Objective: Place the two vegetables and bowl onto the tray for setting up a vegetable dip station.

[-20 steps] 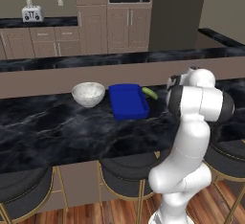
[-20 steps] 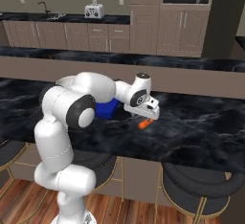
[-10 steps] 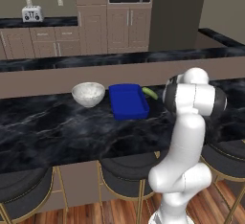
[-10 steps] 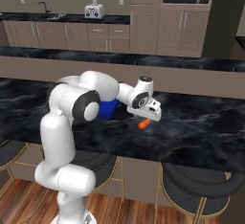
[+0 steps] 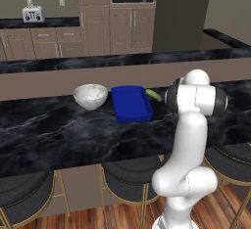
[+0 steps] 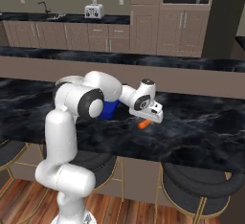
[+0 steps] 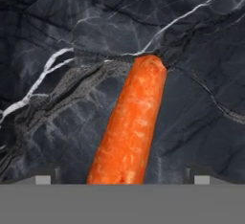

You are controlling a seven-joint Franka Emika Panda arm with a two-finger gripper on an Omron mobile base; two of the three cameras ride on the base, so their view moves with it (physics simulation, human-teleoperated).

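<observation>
Hand view: slim orange carrot (image 7: 129, 132), mottled, on black marble counter (image 7: 52, 36).

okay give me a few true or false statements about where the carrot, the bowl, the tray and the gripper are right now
1. The carrot lies on the dark marble counter, not on the tray. True.
2. The bowl sits inside the blue tray. False: it stands on the counter beside the tray.
3. The gripper is right over the carrot. True.
4. The tray holds the yellow-green vegetable. False: that piece lies on the counter just past the tray's edge.
5. The fingers are clamped on the bowl's rim. False: they straddle the carrot, apart.
</observation>
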